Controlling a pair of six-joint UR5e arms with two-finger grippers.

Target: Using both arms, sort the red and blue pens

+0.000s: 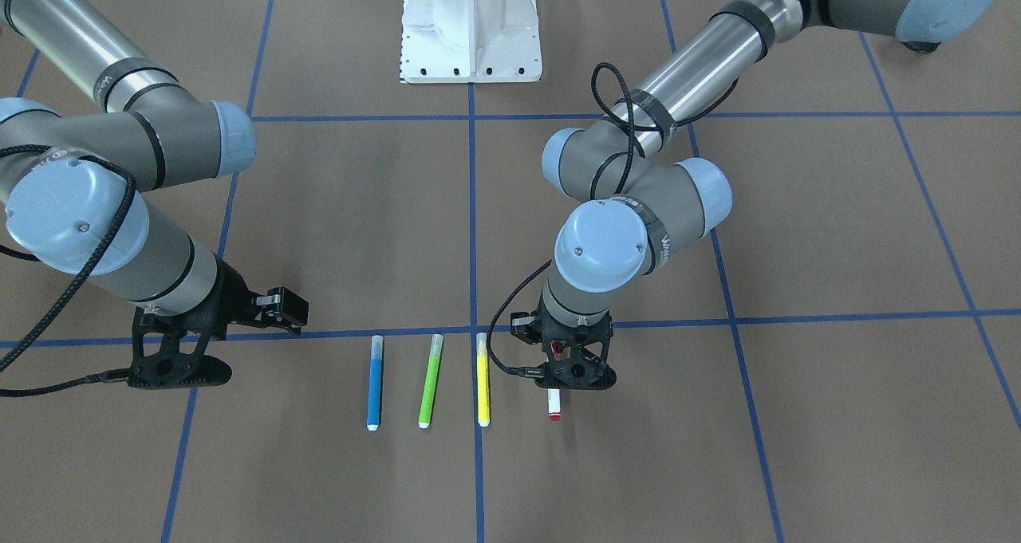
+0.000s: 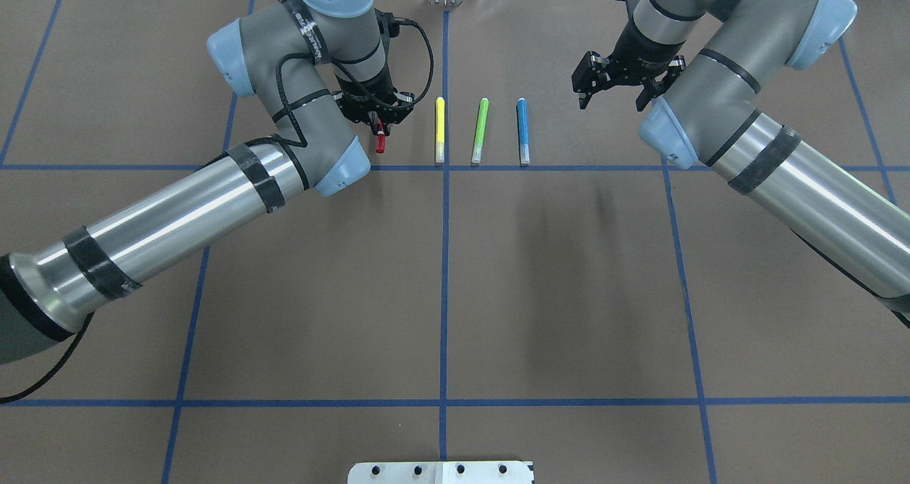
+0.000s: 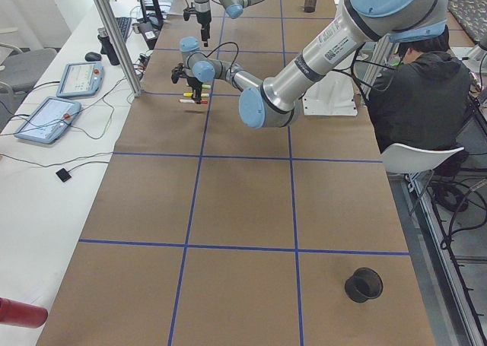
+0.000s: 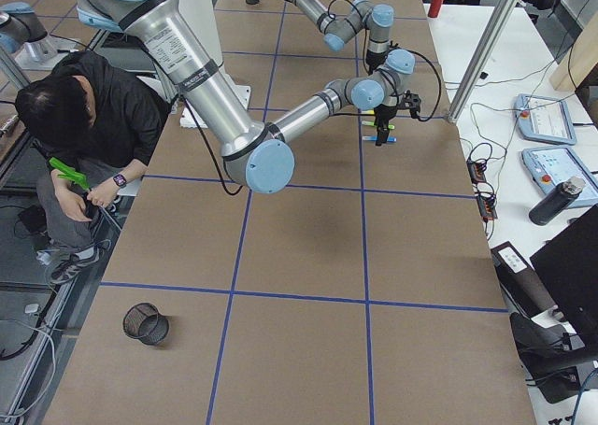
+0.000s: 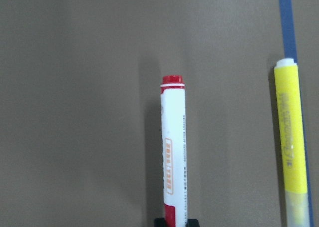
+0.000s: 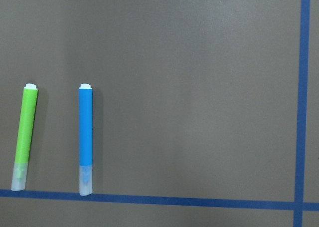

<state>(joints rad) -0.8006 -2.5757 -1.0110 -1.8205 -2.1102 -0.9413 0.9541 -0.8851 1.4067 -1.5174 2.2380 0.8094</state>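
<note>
1. Clamping the red pen (image 2: 380, 143), the left claw (image 2: 377, 119) stands on the left of the tabletop (image 2: 455, 278), its fingers closed on the pen roughly where the white barrel meets the red cap.
2. The overhead view shows only the red cap, pointing toward the robot. The front-facing view shows the other part: the white barrel (image 1: 553, 403) with its red end sticking out on the side of the claw (image 1: 568, 367) away from the robot.
3. The left wrist view gives the closest look at the pen (image 5: 173, 147), with black fingertips at the bottom edge and a yellow marker (image 5: 290, 147) just to the right. I cannot tell whether the pen touches the tabletop.
4. The blue pen (image 2: 523, 132) lies flat at the right end of a row of yellow (image 2: 439, 130), green marker (image 2: 480, 131) and blue. It is untouched, its pale cap at a blue tape line (image 2: 569, 167).
5. The right claw (image 2: 613, 94) hovers right of the blue pen, apart from it, fingers spread wide. Its wrist view shows the blue pen (image 6: 85, 137) and the green marker (image 6: 25, 134) but no fingers.
6. Only the side views show a seated person (image 3: 426, 95) and a black mesh cup (image 3: 364, 284).
</note>
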